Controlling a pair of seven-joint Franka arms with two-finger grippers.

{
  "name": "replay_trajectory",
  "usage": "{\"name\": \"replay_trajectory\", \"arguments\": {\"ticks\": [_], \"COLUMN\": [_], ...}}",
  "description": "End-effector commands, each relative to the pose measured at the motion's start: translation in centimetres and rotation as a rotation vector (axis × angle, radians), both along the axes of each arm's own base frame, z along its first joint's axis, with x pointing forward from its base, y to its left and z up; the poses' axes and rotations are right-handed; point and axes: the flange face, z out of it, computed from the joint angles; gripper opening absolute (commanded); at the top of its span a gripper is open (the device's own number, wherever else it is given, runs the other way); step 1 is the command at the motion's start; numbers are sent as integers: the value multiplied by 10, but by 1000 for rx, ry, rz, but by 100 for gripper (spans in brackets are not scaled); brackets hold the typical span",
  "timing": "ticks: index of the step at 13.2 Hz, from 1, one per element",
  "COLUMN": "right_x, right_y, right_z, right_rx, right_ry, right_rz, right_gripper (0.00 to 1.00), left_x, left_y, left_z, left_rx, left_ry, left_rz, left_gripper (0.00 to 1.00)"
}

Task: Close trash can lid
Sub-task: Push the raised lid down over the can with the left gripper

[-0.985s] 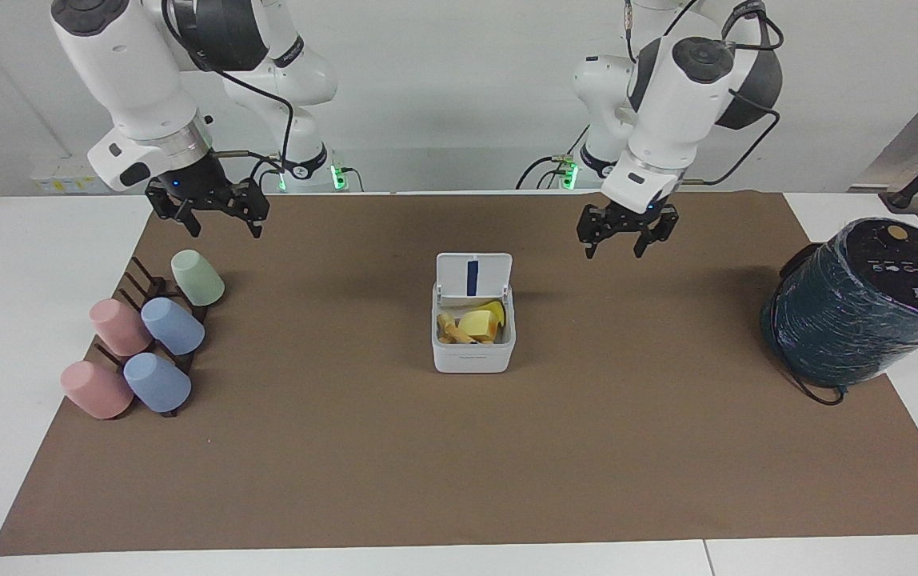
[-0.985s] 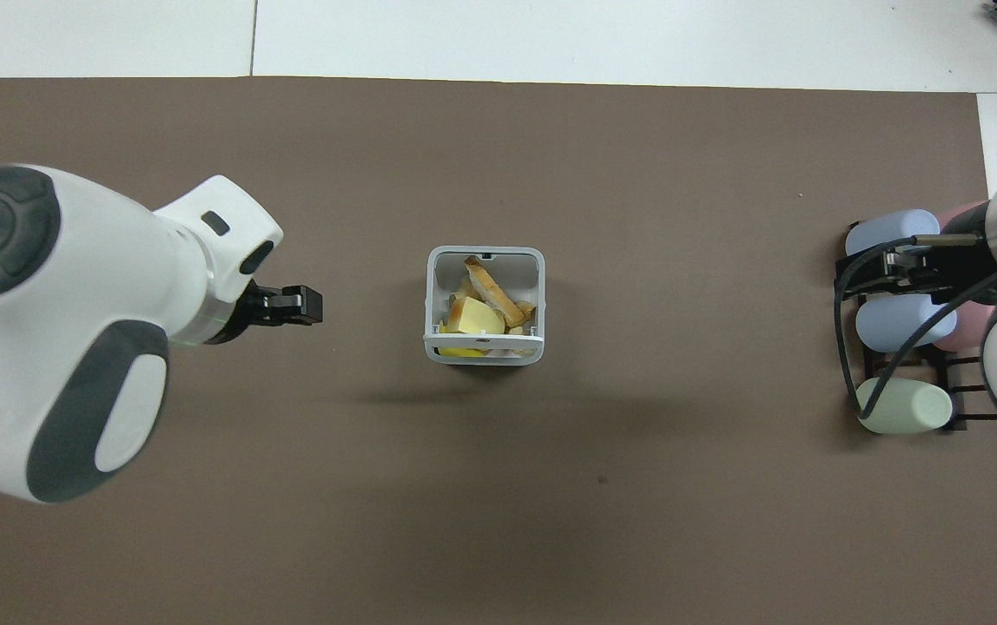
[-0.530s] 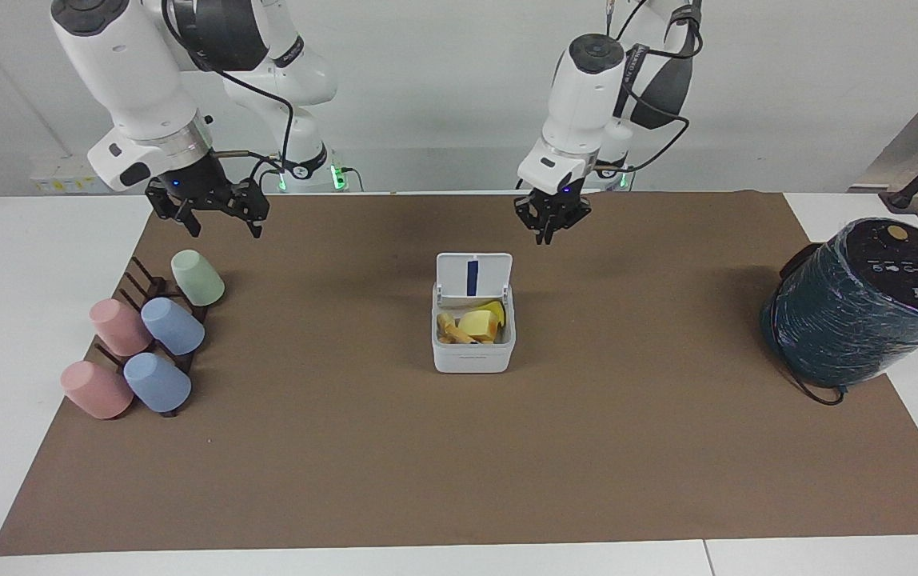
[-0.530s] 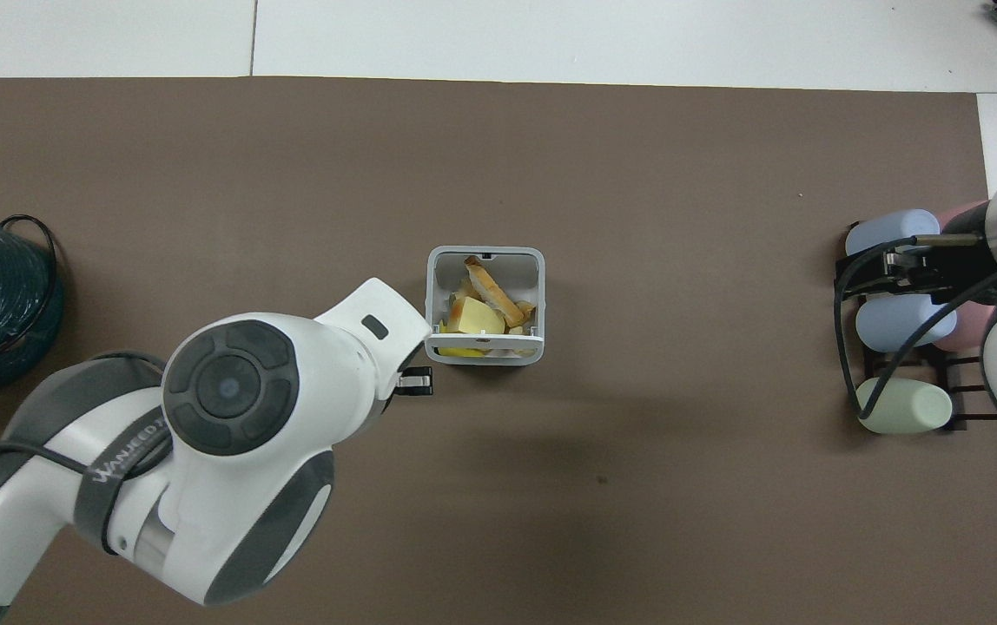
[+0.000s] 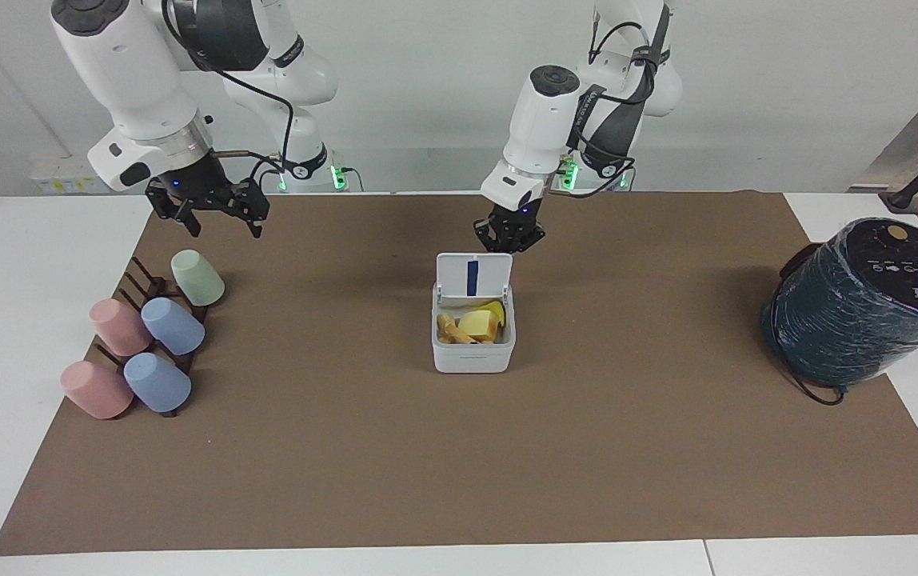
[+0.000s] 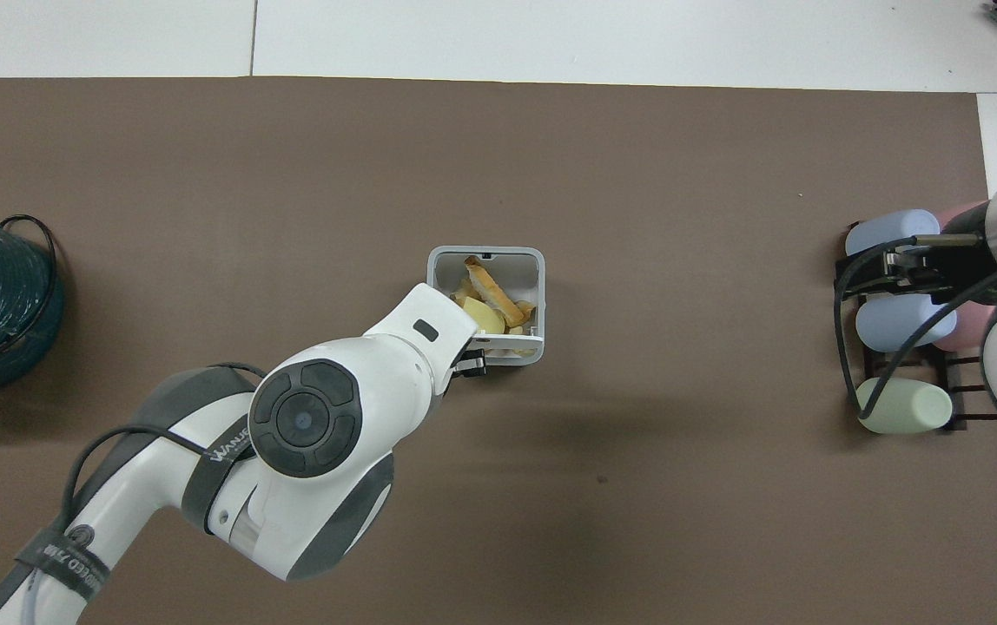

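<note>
The trash can [image 5: 472, 342] sits in the middle of the brown mat [image 5: 459, 464] on the counter [image 5: 27, 280], and it is open. Its lid [image 5: 473, 276] stands upright on the hinge at the edge nearer to me, the blue strip on its underside facing away from me. Inside the can I see yellow and tan scraps [image 5: 471, 324], too jumbled to count.

My left gripper [image 5: 508, 238] hangs just above the lid's top edge, at the corner toward my left arm's end of the counter. Its fingers look drawn close together, with nothing between them. I cannot tell whether they touch the lid.

My right gripper [image 5: 215, 214] waits in the air over the mat's edge near the cup rack [image 5: 147, 288], fingers spread apart and empty.

On that rack at my right arm's end lie five cups on their sides: one green cup [image 5: 197, 278], two blue cups [image 5: 173, 326], two pink cups [image 5: 119, 326].

At my left arm's end one large dark wrapped cylinder [image 5: 863, 300] stands tilted, half on the mat.
</note>
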Motion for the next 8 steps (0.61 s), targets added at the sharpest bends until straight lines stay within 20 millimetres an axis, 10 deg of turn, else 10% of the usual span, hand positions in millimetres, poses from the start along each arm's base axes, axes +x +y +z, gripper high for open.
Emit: {"name": "replay_trajectory", "arguments": {"ticks": [1, 8], "right_x": [-5, -5], "right_y": [-1, -1], "right_z": [0, 0], "right_rx": [16, 16], "right_ry": [4, 4], "right_rz": [-11, -11], "right_gripper": [100, 100], "left_x": [13, 80], "left_y": [-3, 1], "left_z": [3, -5], "left_rx": [-101, -207], "left_ry": [-47, -159], "left_rz": [69, 167], "left_gripper": [9, 8]}}
